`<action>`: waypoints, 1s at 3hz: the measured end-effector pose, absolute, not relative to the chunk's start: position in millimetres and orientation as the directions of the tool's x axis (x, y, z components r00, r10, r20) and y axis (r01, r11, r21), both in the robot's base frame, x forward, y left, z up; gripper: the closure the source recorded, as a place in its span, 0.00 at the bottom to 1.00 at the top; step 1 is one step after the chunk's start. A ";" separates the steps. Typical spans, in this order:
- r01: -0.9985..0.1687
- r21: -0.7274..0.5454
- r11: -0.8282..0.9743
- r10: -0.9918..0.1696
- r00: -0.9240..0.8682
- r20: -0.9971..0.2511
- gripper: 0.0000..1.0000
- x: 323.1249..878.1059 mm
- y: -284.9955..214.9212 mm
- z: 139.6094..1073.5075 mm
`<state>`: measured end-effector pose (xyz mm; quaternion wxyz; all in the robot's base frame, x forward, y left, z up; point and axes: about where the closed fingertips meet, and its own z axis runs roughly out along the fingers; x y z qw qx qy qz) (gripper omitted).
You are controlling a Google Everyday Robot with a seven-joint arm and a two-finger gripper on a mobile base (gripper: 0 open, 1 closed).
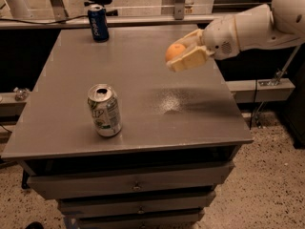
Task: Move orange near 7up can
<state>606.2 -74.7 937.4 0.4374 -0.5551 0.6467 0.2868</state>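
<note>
The 7up can (104, 110), silver-white with green markings, stands upright at the front left of the grey table (143, 66). My gripper (181, 55) comes in from the right on a white arm and hovers above the table's right middle. It is shut on the orange (174, 51), which shows between the cream-coloured fingers (190, 61). The orange is well to the right of the can and farther back, lifted off the table.
A dark blue soda can (98, 23) stands at the table's back left corner. The table has drawers (133, 185) below its front edge. A rail and dark equipment run behind the table. Speckled floor lies to the right.
</note>
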 end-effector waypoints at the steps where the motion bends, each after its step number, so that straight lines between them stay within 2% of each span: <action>1: -0.980 -0.161 0.113 -0.469 0.090 -0.879 1.00 554.5 -44.6 930.3; 3: -0.983 -0.174 -0.060 -0.442 0.183 -0.878 1.00 470.7 23.2 909.1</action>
